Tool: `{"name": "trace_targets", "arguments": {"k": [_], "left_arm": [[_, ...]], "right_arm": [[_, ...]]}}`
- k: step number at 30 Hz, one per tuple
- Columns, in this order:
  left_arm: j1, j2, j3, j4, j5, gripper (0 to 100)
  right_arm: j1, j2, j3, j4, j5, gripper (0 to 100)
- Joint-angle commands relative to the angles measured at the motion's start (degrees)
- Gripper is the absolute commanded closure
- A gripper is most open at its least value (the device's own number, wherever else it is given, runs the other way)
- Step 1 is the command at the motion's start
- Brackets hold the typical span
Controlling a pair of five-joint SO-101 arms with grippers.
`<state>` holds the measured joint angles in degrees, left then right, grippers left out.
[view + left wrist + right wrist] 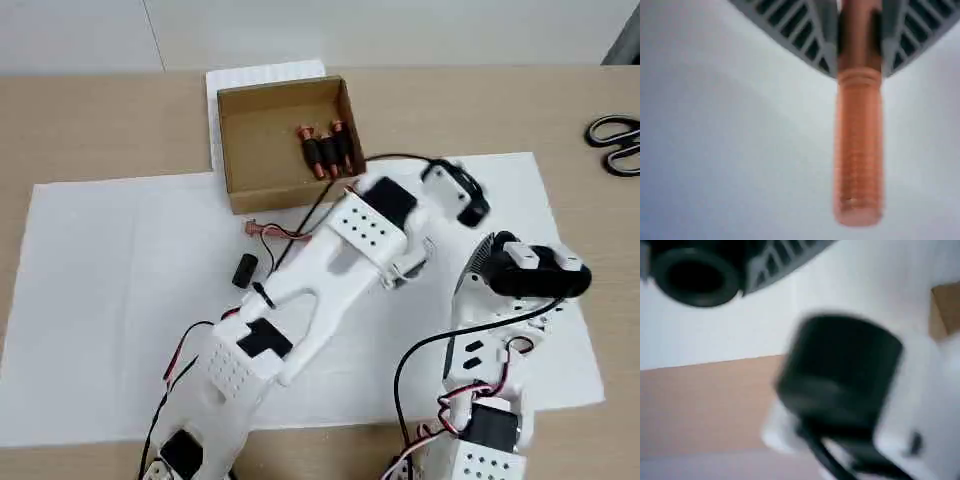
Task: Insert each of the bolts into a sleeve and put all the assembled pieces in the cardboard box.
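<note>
Your left gripper (860, 47) pinches the bolt (858, 150), its shank jutting straight past the fingertips just off the cardboard box's (285, 192) near right corner; line that axis up with the bore of the sleeve (692, 277) clamped in your right gripper (715, 270) beside it.

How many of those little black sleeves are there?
5 sleeves. Three sit in the cardboard box; one lies loose on the white paper; one sleeve is in the right pincer. Others may be hidden.
</note>
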<state>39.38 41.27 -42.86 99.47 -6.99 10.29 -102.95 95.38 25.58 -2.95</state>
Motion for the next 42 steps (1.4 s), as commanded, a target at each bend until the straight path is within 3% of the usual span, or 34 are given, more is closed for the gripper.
{"name": "trace_targets", "arguments": {"k": [1, 4, 7, 14, 21, 35, 37, 42], "left_arm": [[0.26, -4.57, -0.66, 0.88, -1.23, 99], [-0.44, -4.57, -1.45, 0.70, 0.62, 99], [-4.13, -4.66, -4.97, 0.79, 16.79, 99], [-7.65, -4.31, -13.67, -0.18, 38.07, 99], [-7.82, -4.66, -14.29, -11.08, 42.37, 99], [-7.91, -3.96, -11.03, -14.42, 40.62, 99], [-7.91, -3.34, -9.01, -14.07, 44.40, 99], [-8.00, -1.93, -4.97, -3.52, 67.60, 99]], "right_arm": [[-0.40, -0.84, -4.40, 0.04, 0.53, 99.5], [-0.04, -0.84, -4.75, 0.04, 0.53, 99.5], [1.36, -0.92, -5.01, 0.04, 0.53, 99.5], [2.24, -0.92, -5.89, 0.04, 0.53, 99.5], [4.26, -0.92, -6.59, 0.04, 0.53, 99.5], [4.00, -0.92, -6.42, 0.04, 0.35, 99.5], [4.00, -0.92, -6.33, 0.04, 0.35, 99.5], [4.00, -0.92, -6.33, 0.04, 0.26, 99.5]]}}
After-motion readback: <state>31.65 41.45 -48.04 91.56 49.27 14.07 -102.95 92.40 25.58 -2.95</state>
